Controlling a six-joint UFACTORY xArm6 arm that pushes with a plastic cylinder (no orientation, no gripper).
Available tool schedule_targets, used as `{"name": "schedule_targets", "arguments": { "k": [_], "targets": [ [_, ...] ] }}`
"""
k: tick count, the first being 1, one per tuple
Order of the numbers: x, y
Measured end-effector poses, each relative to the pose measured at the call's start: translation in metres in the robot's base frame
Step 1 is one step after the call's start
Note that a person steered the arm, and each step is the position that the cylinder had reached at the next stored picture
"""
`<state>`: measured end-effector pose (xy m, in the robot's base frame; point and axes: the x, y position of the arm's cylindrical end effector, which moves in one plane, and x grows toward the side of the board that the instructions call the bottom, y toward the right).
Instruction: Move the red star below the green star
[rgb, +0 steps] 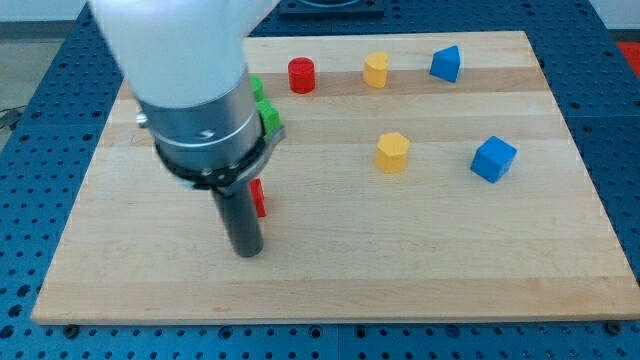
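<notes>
Red star (259, 197) sits mostly hidden behind my rod, only a thin red sliver showing at the rod's right edge, so its shape can't be made out. My tip (246, 252) rests on the wooden board (330, 270), just below and a bit left of that sliver; whether tip touches it, can't tell. No hand on this rig (just the bare rod), so nothing is grasped. Green star (267, 112) is half covered by the arm's grey collar, only bits peeking out, directly above the red piece. Elsewhere, toward the view's top: red cylinder (301, 75), yellow block (376, 69), blue block (446, 64). Mid-board at right: second yellow block (393, 152) and blue cube (493, 159), well apart from the tip.
</notes>
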<state>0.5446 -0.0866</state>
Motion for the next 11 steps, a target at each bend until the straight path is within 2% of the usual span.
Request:
{"name": "schedule_targets", "arguments": {
  "k": [1,2,3,4,5,7,8,10,11],
  "targets": [
    [-0.035,0.011],
    [-0.023,0.006],
    [0.015,-0.006],
    [0.036,-0.015],
    [0.015,-0.022],
    [-0.053,-0.004],
    [-0.061,-0.004],
    [-0.020,-0.048],
    [-0.027,-0.065]
  ]
}}
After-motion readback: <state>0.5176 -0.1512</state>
